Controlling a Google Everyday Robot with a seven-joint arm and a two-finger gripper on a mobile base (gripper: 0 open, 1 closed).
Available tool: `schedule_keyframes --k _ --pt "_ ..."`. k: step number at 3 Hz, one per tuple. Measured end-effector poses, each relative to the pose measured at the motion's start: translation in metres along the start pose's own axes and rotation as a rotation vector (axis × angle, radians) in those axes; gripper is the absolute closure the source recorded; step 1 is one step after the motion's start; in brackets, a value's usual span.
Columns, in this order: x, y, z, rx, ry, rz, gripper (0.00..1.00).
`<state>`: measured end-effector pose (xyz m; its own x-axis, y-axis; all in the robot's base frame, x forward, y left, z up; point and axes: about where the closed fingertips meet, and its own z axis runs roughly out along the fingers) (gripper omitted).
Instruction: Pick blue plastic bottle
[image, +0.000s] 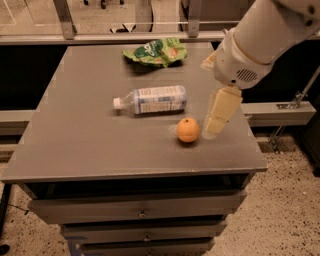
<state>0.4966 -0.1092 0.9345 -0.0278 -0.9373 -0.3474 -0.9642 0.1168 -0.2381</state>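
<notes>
The blue plastic bottle (152, 99) lies on its side in the middle of the grey table (85, 145), white cap pointing left, label facing up. My gripper (218, 114) hangs from the white arm (260, 40) over the right part of the table. It is to the right of the bottle and just right of the orange, apart from both. Nothing shows in its grasp.
A round orange (188, 130) sits in front of the bottle's right end. A green snack bag (155, 51) lies at the table's back edge. Drawers (140, 212) run below the tabletop. A rail and metal posts (64, 20) stand behind.
</notes>
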Motion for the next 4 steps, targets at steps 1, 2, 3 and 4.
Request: schedule_keyframes --k 1,2,3,4 --pt "-0.039 -0.021 0.049 -0.04 -0.071 -0.021 0.0" --pt "-0.074 -0.045 0.084 -0.064 -0.126 -0.023 0.0" --pt "-0.098 -0.064 0.113 -0.08 -0.161 -0.025 0.0" --pt "-0.11 -0.078 0.139 -0.092 -0.161 -0.026 0.0"
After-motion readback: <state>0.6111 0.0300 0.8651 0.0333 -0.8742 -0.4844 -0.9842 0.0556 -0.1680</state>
